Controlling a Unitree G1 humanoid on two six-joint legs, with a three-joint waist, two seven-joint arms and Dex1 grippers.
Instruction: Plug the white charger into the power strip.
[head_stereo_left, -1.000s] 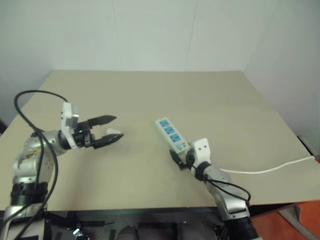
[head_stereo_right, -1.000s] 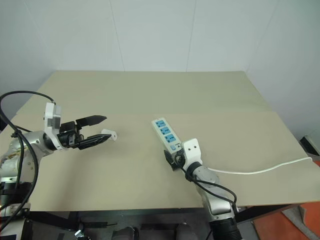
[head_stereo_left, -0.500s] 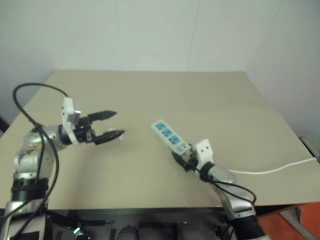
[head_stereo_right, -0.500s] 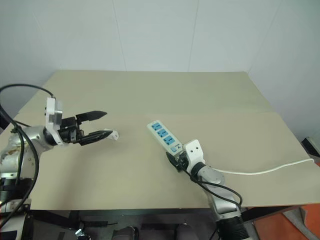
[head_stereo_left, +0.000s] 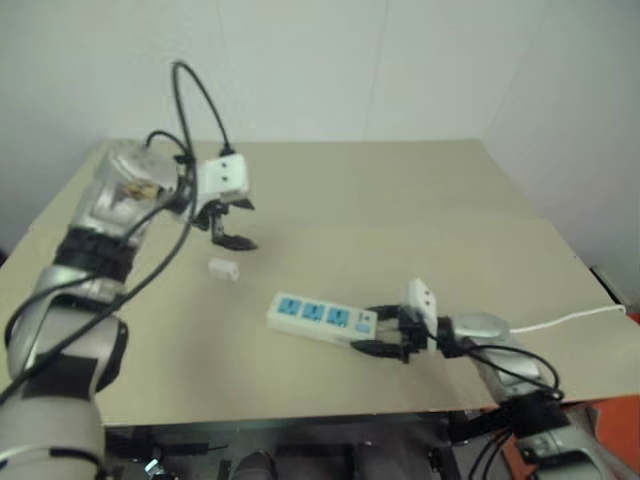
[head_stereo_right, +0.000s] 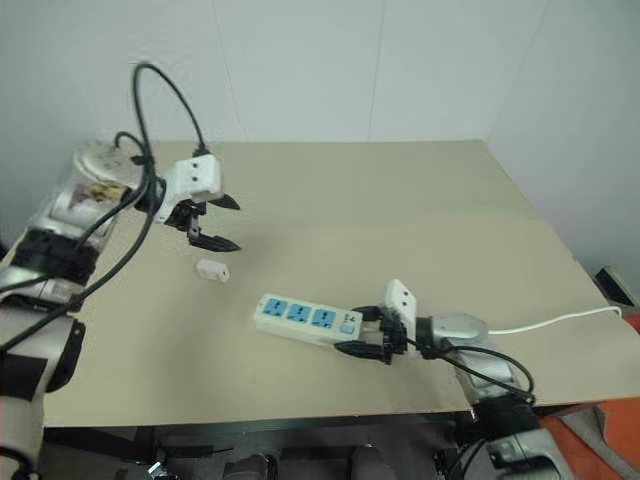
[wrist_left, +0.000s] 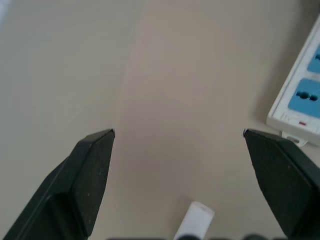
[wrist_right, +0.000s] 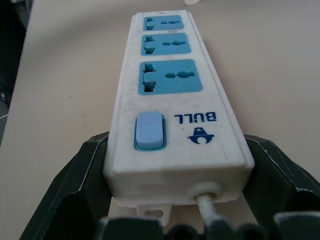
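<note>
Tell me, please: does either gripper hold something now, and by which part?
The right gripper holds the power strip by its cable end, beside the switch. The left gripper is open and empty.

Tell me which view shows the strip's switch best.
The right wrist view: the switch sits close up on the strip, between the right gripper's jaws. In the eye views it is tiny; the left wrist view catches just a strip corner.

A bare test room: plain beige table (head_stereo_right: 420, 200), blank white walls (head_stereo_right: 300, 70).
</note>
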